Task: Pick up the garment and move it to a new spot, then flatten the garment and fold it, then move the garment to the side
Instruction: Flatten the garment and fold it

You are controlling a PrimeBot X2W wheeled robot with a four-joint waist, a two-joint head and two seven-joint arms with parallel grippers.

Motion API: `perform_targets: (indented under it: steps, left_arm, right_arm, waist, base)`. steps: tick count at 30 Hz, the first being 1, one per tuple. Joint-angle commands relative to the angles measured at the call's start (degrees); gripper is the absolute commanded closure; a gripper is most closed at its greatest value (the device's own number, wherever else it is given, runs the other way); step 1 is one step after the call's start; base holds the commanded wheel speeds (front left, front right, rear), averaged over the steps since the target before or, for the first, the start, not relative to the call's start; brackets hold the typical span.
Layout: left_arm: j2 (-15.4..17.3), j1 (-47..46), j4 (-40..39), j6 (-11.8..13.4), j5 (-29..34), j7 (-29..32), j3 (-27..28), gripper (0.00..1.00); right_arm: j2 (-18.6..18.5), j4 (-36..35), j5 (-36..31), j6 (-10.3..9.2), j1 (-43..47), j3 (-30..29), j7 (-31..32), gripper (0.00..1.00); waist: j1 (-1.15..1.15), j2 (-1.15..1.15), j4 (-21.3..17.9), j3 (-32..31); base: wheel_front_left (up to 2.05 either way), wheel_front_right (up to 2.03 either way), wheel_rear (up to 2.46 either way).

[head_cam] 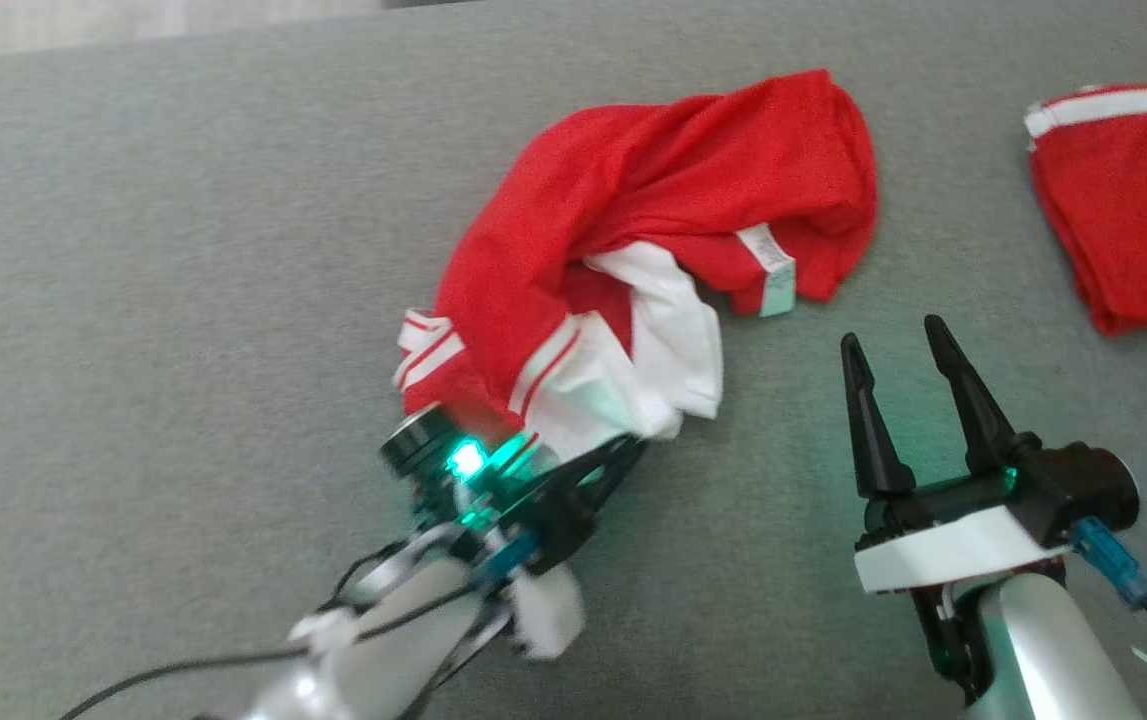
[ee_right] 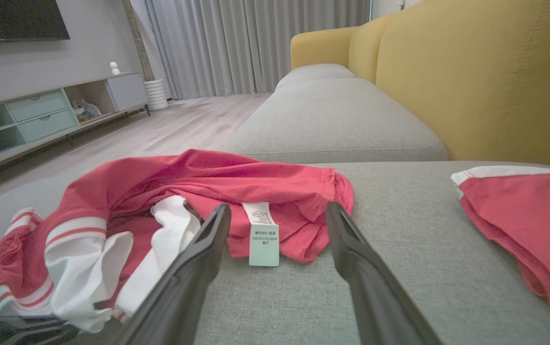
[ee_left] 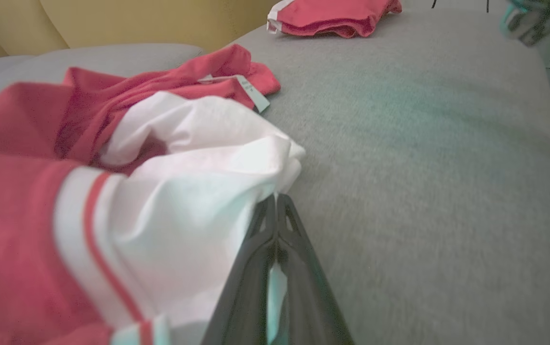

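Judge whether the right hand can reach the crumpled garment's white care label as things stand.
Probably yes. The right hand is open, fingers pointing toward the care label, with just bare grey cushion between. The left hand, shut on the garment, sits off to the side.

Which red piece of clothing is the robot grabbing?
The crumpled red-and-white garment in the middle: the left gripper is shut on its white edge. The other red garment lies folded at the far right, with no gripper touching it.
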Motion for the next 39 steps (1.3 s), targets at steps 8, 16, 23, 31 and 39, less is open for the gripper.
perform_targets:
  steps: [8,16,23,31,39]
  left_arm:
    - [12.8,6.59,-16.31,-0.05,-0.31,5.85,0.2,1.0]
    - [13.93,8.65,-24.48,1.87,-0.38,6.92,-0.25,1.0]
    - [16.54,7.36,-34.66,9.58,-0.85,0.64,7.89,1.0]
    - [23.28,4.51,-42.18,13.54,-8.12,0.85,21.33,1.0]
    - [25.5,0.27,-38.08,11.07,-23.67,3.19,33.65,1.0]
  right_arm:
    - [-0.17,-1.46,-1.0,-0.04,0.97,1.2,-0.22,0.0]
    - [-0.17,-1.29,-1.57,-0.04,0.83,1.42,-0.22,0.0]
    - [-0.17,-1.39,-2.88,-0.04,1.74,-0.61,-0.22,0.0]
    - [-0.88,-0.37,-4.08,-0.04,0.07,-3.22,-0.22,0.0]
    - [-11.24,7.75,2.11,-0.04,-10.27,-0.83,0.55,0.0]
  waist:
    - [0.0,0.0,4.28,-1.61]
    - [0.0,0.0,5.1,-1.4]
    - [0.0,0.0,6.67,-2.86]
    - [0.0,0.0,9.88,-2.37]
    - [0.0,0.0,12.71,2.27]
  base:
    - [0.0,0.0,0.0]
    - [0.0,0.0,0.0]
    - [0.0,0.0,0.0]
    - [0.0,0.0,0.0]
    - [0.0,0.0,0.0]
